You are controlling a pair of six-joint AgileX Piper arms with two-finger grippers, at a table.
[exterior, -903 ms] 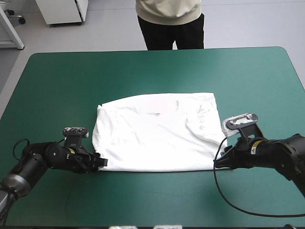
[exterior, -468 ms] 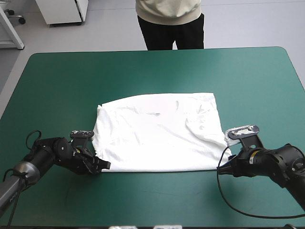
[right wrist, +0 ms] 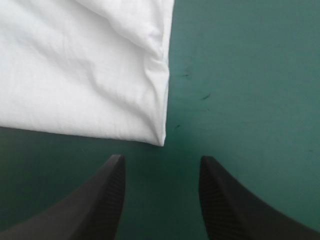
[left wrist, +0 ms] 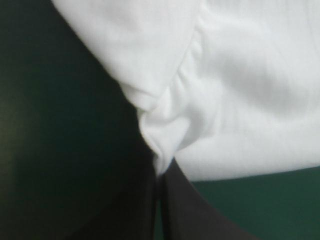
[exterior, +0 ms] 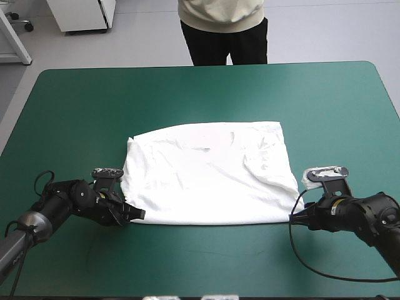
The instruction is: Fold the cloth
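Note:
The white T-shirt [exterior: 209,174] lies spread flat in the middle of the teal-green table, its hem toward the near edge. At its near left corner my left gripper [exterior: 136,214] lies low on the table, its black fingers [left wrist: 175,205] met in one arch and pinching a bunched fold of the T-shirt [left wrist: 165,130]. My right gripper [exterior: 294,217] sits at the near right corner, fingers [right wrist: 102,200] standing apart. That corner of the T-shirt [right wrist: 157,134] lies just ahead of the gap, not between the fingers.
A person stands beyond the far edge of the table [exterior: 206,81], not over its top. Bare teal-green cover surrounds the T-shirt on all sides.
My left gripper has shut on the near left corner of the T-shirt. My right gripper has slid a little toward the near edge, staying open.

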